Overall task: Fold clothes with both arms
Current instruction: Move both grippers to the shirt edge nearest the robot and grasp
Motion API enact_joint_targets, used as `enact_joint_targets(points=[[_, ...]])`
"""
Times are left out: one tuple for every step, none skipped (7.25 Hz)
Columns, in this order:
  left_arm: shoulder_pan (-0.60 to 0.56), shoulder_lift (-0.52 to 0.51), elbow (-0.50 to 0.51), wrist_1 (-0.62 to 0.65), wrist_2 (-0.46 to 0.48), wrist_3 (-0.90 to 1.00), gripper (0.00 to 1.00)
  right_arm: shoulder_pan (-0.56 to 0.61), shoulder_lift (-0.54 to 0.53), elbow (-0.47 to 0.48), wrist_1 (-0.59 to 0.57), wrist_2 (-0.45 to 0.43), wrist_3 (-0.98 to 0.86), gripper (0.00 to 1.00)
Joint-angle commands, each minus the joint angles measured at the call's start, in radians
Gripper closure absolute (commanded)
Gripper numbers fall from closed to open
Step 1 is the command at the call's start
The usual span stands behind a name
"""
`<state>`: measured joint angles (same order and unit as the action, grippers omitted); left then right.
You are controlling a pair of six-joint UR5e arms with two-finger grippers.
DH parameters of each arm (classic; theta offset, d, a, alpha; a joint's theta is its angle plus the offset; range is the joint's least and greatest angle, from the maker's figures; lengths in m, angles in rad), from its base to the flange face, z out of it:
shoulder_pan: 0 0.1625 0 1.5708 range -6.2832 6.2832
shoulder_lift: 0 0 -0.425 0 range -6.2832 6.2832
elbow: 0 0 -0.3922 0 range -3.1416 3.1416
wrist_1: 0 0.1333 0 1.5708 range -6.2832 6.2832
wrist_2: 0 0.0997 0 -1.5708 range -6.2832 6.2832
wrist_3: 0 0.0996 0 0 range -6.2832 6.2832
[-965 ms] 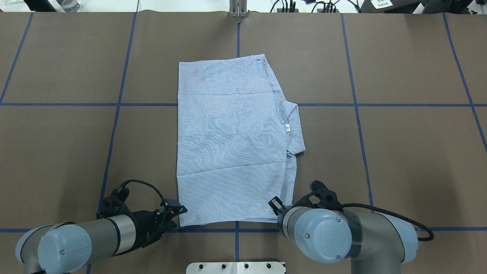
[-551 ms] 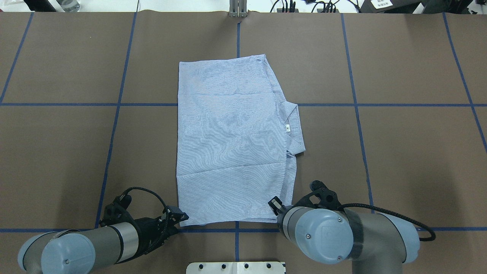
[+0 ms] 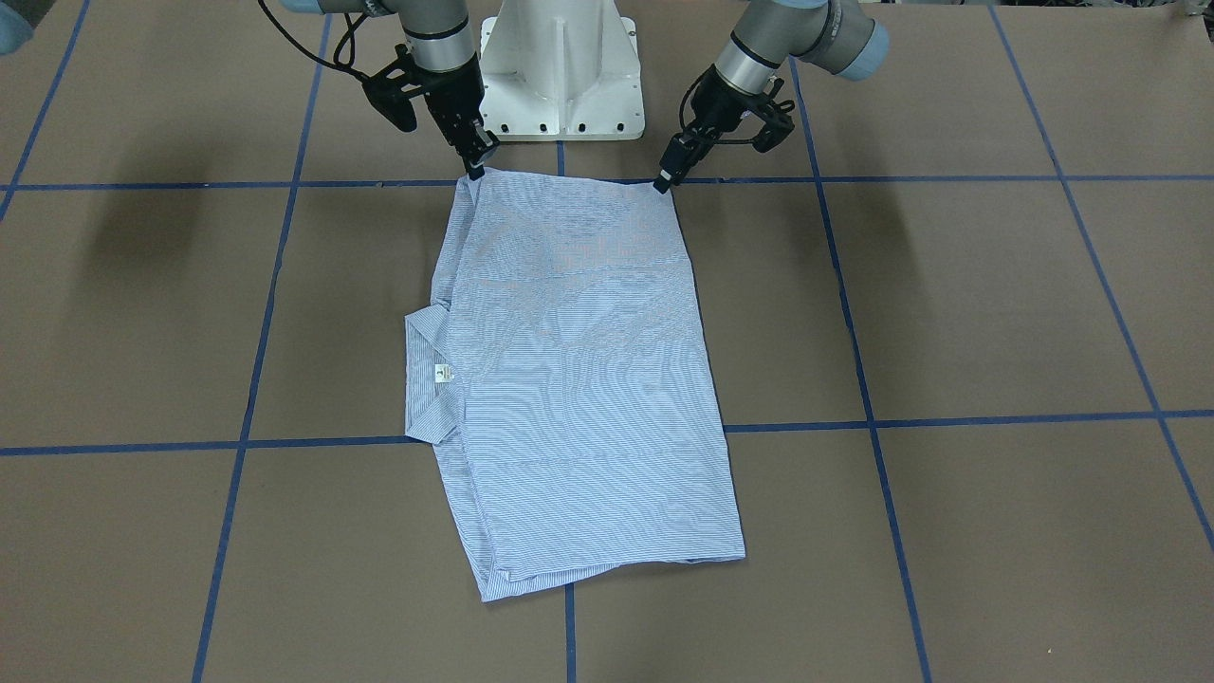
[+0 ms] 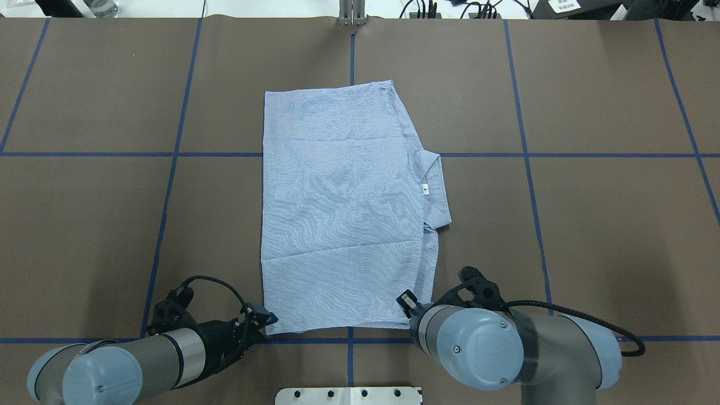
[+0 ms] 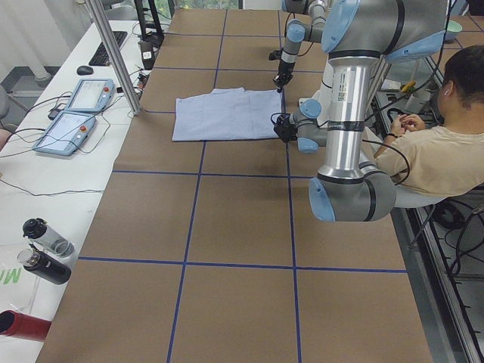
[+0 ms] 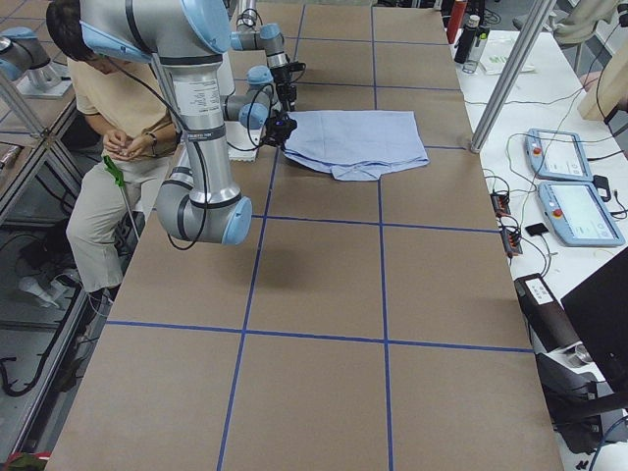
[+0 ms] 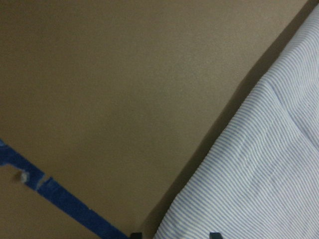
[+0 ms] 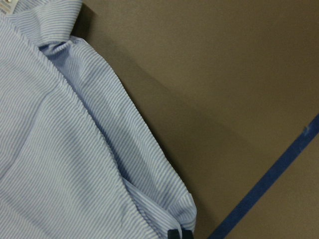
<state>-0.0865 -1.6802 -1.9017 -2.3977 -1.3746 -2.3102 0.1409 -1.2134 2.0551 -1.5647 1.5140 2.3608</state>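
The light blue pinstriped shirt (image 4: 343,214) lies folded into a flat rectangle mid-table, collar (image 4: 436,185) and white neck label (image 3: 441,374) on my right side. My left gripper (image 3: 661,183) is at the shirt's near left corner (image 4: 269,322). In the left wrist view its two fingertips (image 7: 214,235) stand apart with the shirt's edge (image 7: 259,174) between them. My right gripper (image 3: 474,171) is at the near right corner. The right wrist view shows one dark tip (image 8: 180,234) closed on the hem corner (image 8: 164,199). In the overhead view my right arm hides it.
The white pedestal base (image 3: 560,66) stands just behind the shirt's near edge. Blue tape lines (image 4: 529,154) grid the brown table. A metal post (image 4: 351,14) stands at the far edge. A seated operator (image 5: 431,144) and teach pendants (image 5: 76,113) are off the table's sides.
My left arm has drawn back and lowered, bringing its gripper onto the shirt's near left corner. My right arm has barely shifted. The shirt has not moved.
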Motion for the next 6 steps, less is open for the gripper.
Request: enact_joint_targets(points=[[0.004,-0.001,0.004,0.002,0.002,0.000,0.52,0.002,0.000,0.000,0.000,0.000,0.000,1.00],[0.010,-0.001,0.006,0.015,0.002,0.000,0.54,0.000,0.000,0.003,0.000,0.000,0.000,1.00],[0.022,-0.019,0.006,0.058,0.002,0.000,0.55,0.000,0.000,0.004,0.000,0.000,0.000,1.00],[0.022,-0.048,-0.002,0.104,0.002,0.000,0.78,0.002,0.000,0.005,0.000,0.000,0.000,1.00],[0.022,-0.053,-0.013,0.116,0.002,0.000,1.00,0.002,-0.002,0.010,0.000,0.000,0.000,1.00],[0.022,-0.050,-0.014,0.117,0.002,0.002,1.00,0.003,-0.002,0.013,0.000,0.000,0.000,1.00]])
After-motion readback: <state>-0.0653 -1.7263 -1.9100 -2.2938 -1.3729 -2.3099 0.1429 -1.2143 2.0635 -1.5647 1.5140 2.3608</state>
